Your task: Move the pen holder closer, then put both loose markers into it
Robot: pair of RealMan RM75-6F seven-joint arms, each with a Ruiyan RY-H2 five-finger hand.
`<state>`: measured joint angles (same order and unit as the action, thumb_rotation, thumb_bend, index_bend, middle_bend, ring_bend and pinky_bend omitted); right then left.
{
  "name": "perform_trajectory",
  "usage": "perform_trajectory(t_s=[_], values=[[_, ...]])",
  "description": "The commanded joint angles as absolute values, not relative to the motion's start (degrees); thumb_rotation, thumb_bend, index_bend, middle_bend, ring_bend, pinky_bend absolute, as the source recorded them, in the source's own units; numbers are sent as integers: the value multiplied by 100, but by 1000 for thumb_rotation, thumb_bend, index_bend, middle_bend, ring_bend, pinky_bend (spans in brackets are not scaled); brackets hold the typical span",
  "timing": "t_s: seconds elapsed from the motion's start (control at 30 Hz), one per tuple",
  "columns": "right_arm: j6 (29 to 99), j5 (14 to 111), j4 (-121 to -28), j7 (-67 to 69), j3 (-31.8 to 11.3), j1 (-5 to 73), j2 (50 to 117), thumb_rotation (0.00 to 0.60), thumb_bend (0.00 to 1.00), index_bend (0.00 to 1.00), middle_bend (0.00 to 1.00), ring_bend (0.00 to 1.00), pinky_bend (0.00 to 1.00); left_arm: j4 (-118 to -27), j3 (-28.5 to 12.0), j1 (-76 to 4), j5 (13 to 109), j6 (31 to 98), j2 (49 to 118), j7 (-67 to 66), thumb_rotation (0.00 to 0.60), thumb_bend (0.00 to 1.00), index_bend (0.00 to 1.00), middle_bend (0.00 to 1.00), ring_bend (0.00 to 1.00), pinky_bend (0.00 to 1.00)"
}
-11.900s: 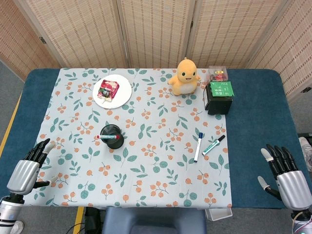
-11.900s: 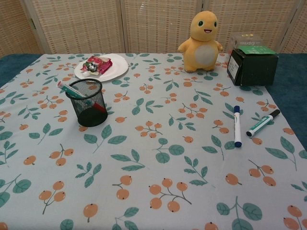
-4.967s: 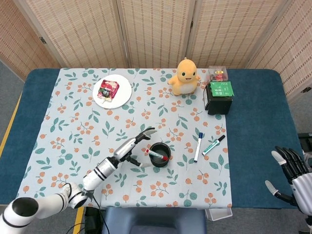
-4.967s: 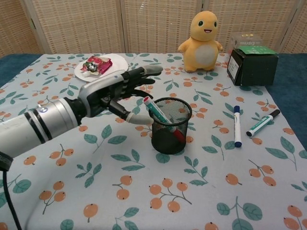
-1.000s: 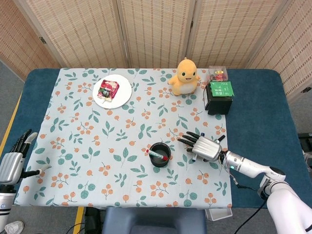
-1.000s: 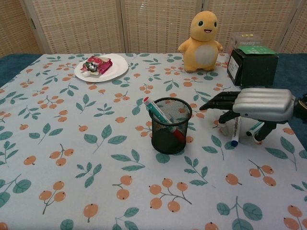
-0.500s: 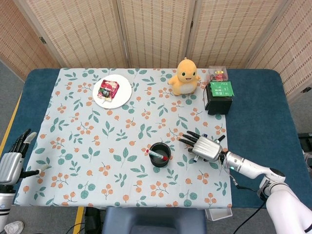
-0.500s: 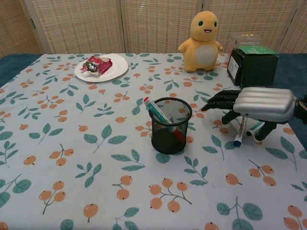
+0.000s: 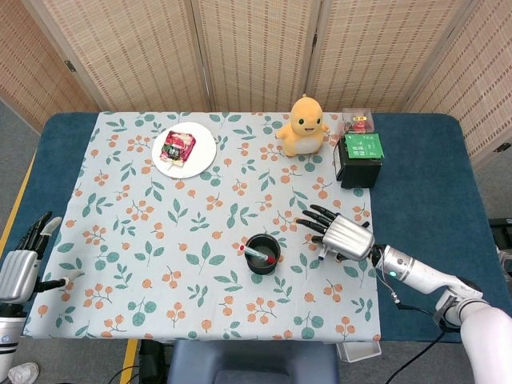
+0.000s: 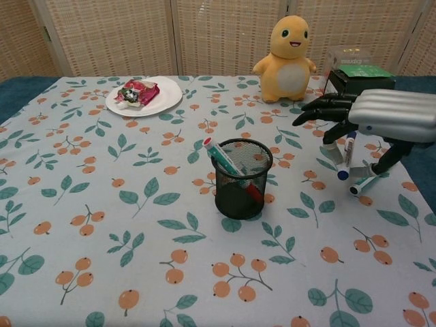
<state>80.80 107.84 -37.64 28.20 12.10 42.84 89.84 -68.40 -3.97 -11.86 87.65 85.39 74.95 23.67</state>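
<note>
The black mesh pen holder (image 9: 262, 254) (image 10: 240, 178) stands on the patterned cloth in the near middle, with a red-capped marker leaning inside. To its right my right hand (image 9: 344, 236) (image 10: 381, 116) hovers above the cloth and holds the blue-capped marker (image 10: 348, 155), which hangs cap down from its fingers. The black-capped marker (image 10: 364, 180) lies on the cloth just under that hand; the head view hides it. My left hand (image 9: 20, 272) is open over the table's left edge, holding nothing.
A yellow plush toy (image 10: 289, 51) and a black box with a green top (image 10: 360, 88) stand at the back right, close behind my right hand. A white plate (image 10: 163, 101) with a snack packet is at the back left.
My right hand has risen off the cloth with the blue-capped marker in it. The black-capped marker stays on the cloth. The pen holder has moved from the left of the table to the middle.
</note>
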Motion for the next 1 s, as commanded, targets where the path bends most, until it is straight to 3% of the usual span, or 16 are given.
perform_trajectory(t_s=[0.03,0.23,0.47,0.63,1.0], values=[[8327,10484,-5323,3139,903,4373,7980,600,292,753,97,0,0,-6845,-398,-1193,8767,8531,7505,2336,600,53,0,0,0,199],[8004,10124,-7364,3811,701,4494,7101,600,293,753,100,0,0,-6845,-404,-1231,8748,8447,7520,2297,600,53,0,0,0,199],[7563,9523,-8729,4727,368,4502,7026,600,291,753,100,0,0,-6859,-403,-1241,8766,8444,7500,2376,600,53,0,0,0,199],[7269,9205,-8917,4771,139,4482,7478,600,287,753,97,0,0,-6854,-412,-1248,8759,8427,7469,2539,600,52,0,0,0,199],[6814,8821,-8248,5204,-231,4436,8768,600,284,753,97,0,0,-6830,-428,-1215,8742,8464,7382,2837,600,52,0,0,0,199]])
